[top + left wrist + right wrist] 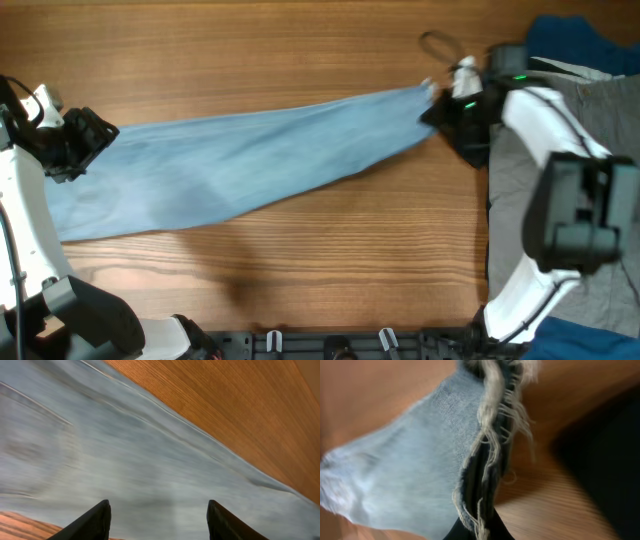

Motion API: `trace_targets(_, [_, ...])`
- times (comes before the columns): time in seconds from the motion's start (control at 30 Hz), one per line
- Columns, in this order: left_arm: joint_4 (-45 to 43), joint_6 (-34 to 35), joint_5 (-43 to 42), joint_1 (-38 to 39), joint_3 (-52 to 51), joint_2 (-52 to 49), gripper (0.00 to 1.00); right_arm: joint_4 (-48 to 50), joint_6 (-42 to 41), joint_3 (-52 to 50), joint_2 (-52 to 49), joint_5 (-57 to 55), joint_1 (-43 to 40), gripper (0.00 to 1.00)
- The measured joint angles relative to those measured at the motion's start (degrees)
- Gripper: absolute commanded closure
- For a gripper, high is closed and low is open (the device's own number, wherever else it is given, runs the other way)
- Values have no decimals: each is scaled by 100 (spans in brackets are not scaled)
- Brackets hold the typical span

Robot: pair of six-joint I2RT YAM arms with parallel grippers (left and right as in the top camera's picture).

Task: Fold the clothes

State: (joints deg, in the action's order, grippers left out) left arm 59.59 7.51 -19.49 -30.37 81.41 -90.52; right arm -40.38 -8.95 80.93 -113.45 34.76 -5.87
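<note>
Jeans (pixel 240 165) of light blue denim lay stretched flat across the wooden table (pixel 300 50), running from the left edge up toward the right. The right gripper (pixel 440 110) was closed on the frayed hem (pixel 492 420) at the narrow right end, with loose white threads hanging beside the pinched cloth. The left gripper (pixel 100 135) sat at the wide left end; its wrist view showed the two fingers (pixel 97 520) spread wide apart well above the denim, holding nothing. A pile of other clothing lay just beside the right gripper: a grey cloth (pixel 510 170) along the right side of the table and a dark blue cloth (pixel 570 45) in the upper right corner. The right gripper's thin dark cable (pixel 437 42) formed a loop above the wood near the hem. The right arm covered part of the grey cloth. The left end of the jeans ran under the left arm and out of the overhead view, so that end could not be seen. Both wrist views were blurred; seams and pockets could not be made out, and the right gripper's fingers (pixel 477 532) showed only as a dark wedge at the bottom edge.
</note>
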Motion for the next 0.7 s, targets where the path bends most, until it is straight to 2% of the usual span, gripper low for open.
trace_targets(0.17, [52, 0, 0, 0, 0, 33, 40, -573, 483, 855, 632, -181, -452, 96])
trace_targets(0.37, [243, -129, 2, 0, 4, 101, 39, -1325, 612, 2446, 699, -229, -341, 96])
trace_targets(0.47, [328, -170, 2, 0, 142, 315, 35, -1515, 636, 3246, 828, -433, -138, 95])
trace_targets(0.7, [354, -280, 4, 0, 321, 1119, 33, -1521, 802, 3591, 955, -1731, -201, 94])
